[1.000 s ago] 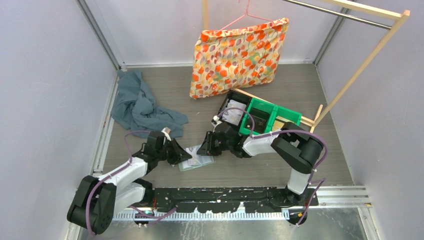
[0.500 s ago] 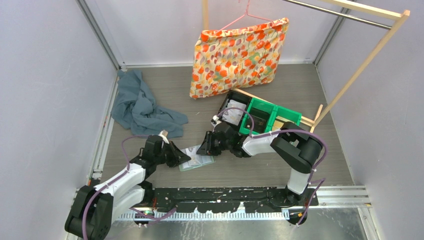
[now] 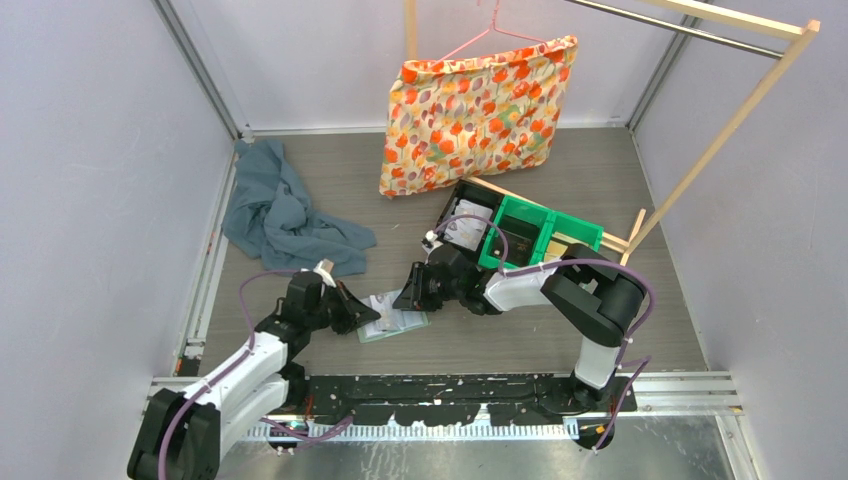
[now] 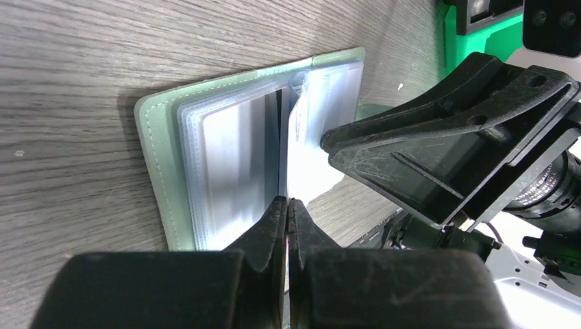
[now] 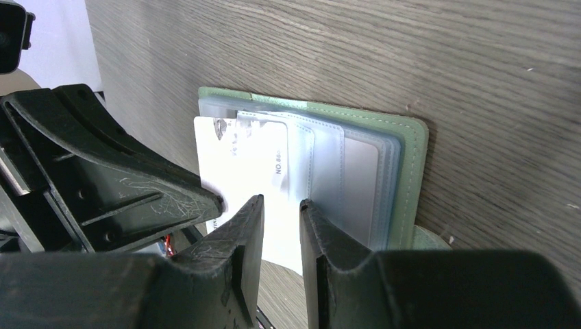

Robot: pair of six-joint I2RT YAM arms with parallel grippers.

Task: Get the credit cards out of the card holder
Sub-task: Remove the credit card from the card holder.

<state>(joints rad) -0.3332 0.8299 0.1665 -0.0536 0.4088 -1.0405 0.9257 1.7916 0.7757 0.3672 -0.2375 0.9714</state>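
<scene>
Credit card (image 5: pixel 233 164), white w/ some print, sticks part-way out of the card holder (image 5: pixel 410 171). The left end effector (image 4: pixel 286 205) nips it at its free edge, jaws closed right up on it w/ no gap btwn them. The card is tilted up off the pockets, its other end inside a clear sleeve.

The right end effector (image 5: pixel 281 203) comes in from the opposite side. Its jaws are partly apart w/ nothing gripped btwn them, tips over the clear pockets just beside the card. In the left wrist view one tip meets the sleeve next to the card; can't tell whether it presses down. The two end effectors face each other, v. close together over the holder.

The holder lies open & flat on the worktop (image 3: pixel 600 180), sage-green cover down, stack of clear pockets up. It is close to the near edge, a bit left of ctr. Can't tell whether other pockets have cards in them.

Further out:
- Bright green bins (image 3: pixel 525 235) sit right of ctr, approx. mid-depth, w/ a black tray (image 3: pixel 462 225) touching their left side.
- A blue-grey cloth (image 3: pixel 285 215) lies crumpled along the left edge, toward the far-left corner, well apart from the holder.
- A floral cloth (image 3: pixel 475 110) on a pink hanger is at the far edge, around ctr.
- A wooden rack (image 3: pixel 720 130) slants over the far-right corner.
</scene>
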